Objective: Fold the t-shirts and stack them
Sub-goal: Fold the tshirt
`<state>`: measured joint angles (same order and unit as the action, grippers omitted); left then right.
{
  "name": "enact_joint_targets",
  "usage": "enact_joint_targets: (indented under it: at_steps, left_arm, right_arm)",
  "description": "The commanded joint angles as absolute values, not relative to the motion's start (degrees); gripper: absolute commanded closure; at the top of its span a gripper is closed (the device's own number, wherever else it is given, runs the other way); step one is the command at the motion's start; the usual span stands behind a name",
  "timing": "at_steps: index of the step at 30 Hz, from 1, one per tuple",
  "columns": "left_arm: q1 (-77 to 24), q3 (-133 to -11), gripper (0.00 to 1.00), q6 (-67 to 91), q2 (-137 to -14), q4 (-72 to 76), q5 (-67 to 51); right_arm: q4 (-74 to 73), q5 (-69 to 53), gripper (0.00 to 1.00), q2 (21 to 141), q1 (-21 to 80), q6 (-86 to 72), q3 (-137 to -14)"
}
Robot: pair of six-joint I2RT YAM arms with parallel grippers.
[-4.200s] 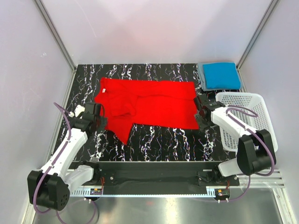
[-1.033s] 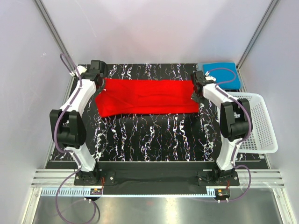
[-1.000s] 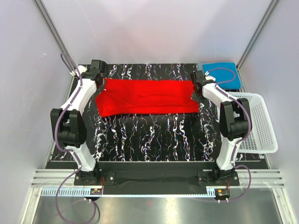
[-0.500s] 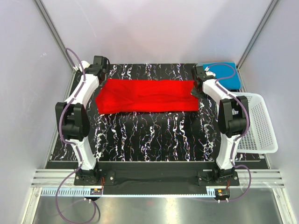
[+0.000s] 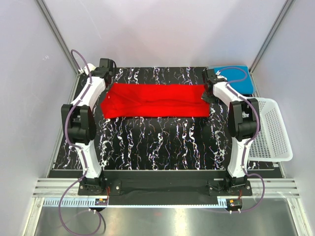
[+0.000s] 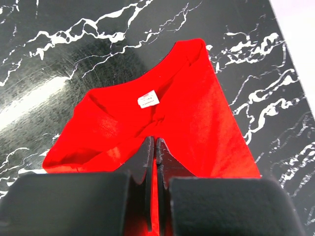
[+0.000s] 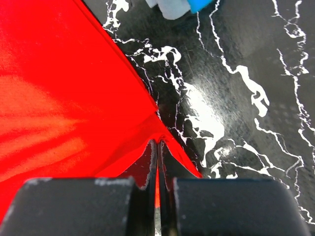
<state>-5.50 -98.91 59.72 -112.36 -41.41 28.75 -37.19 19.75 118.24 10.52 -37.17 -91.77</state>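
The bright red t-shirt (image 5: 155, 101) lies as a long folded band across the far half of the black marble table (image 5: 157, 142). My left gripper (image 5: 109, 86) is shut on its left end; in the left wrist view red cloth (image 6: 162, 113) with a white label (image 6: 147, 100) runs between the closed fingers (image 6: 155, 141). At the other end, my right gripper (image 5: 206, 95) is shut on the shirt's right corner (image 7: 162, 132), the jaws (image 7: 158, 142) pinching red cloth. A folded bright blue t-shirt (image 5: 235, 84) lies at the far right corner, partly behind the right arm.
A white mesh basket (image 5: 269, 130) stands on the table's right edge. Grey-white cloth (image 7: 170, 7) shows under the blue shirt in the right wrist view. Booth walls and metal posts close in the back and sides. Both arms stretch far forward along the table's sides.
Both arms carried the near edge of the red shirt away from me, folding it into a narrower band, and over the last second reached slightly farther back.
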Motion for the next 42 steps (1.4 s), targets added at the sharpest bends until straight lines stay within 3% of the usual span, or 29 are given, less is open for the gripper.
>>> enact_joint_targets:
  at_steps: [1, 17, 42]
  left_arm:
    - [-5.1, -100.9, 1.00, 59.0, -113.9, -39.8, 30.8]
    - [-4.7, -103.1, 1.00, 57.9, -118.1, -40.3, 32.8]
    - [-4.0, -105.8, 1.00, 59.8, -117.7, -42.9, 35.1]
  right_arm:
    - [-36.9, 19.2, 1.00, 119.4, 9.9, -36.0, -94.9]
    - [-39.4, 19.2, 1.00, 124.3, 9.6, -36.4, -99.5]
    - [-38.9, 18.4, 1.00, 121.6, 7.6, -35.9, -100.2]
